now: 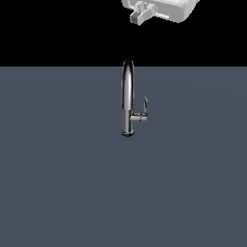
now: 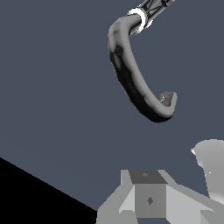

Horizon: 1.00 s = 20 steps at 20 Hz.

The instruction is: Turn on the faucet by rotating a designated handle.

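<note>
The faucet (image 1: 128, 96) was seen standing upright on the grey counter (image 1: 58, 183), with the handle (image 1: 145, 107) set on a short stub at the lower column, on the exterior view's right of it. The pincer (image 1: 140, 14) was held high above the faucet, well apart from it. Nothing was seen between pincer and handle. Whether the jaws were apart could not be told.
</note>
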Each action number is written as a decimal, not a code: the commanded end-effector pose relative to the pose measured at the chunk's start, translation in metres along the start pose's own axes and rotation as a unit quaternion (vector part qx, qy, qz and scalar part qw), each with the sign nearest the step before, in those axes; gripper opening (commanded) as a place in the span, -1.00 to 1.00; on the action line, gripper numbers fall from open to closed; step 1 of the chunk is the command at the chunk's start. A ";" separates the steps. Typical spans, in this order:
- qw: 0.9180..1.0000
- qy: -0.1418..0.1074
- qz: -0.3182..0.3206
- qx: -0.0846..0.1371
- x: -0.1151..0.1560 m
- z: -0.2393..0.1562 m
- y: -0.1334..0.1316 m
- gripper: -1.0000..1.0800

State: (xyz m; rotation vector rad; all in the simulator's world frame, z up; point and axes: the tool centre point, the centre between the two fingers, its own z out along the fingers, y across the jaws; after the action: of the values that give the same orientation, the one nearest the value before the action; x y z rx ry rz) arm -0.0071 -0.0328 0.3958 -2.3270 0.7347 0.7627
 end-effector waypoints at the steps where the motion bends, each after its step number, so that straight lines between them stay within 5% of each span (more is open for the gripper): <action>1: 0.999 -0.018 0.019 0.021 0.017 -0.001 -0.001 -1.00; 11: 0.985 -0.096 0.100 0.108 0.090 0.004 0.000 -1.00; 20: 0.947 -0.174 0.184 0.197 0.163 0.022 0.012 -1.00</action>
State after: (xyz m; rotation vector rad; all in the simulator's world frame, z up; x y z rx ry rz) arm 0.0834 -0.0747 0.2815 -1.7183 1.0391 1.0265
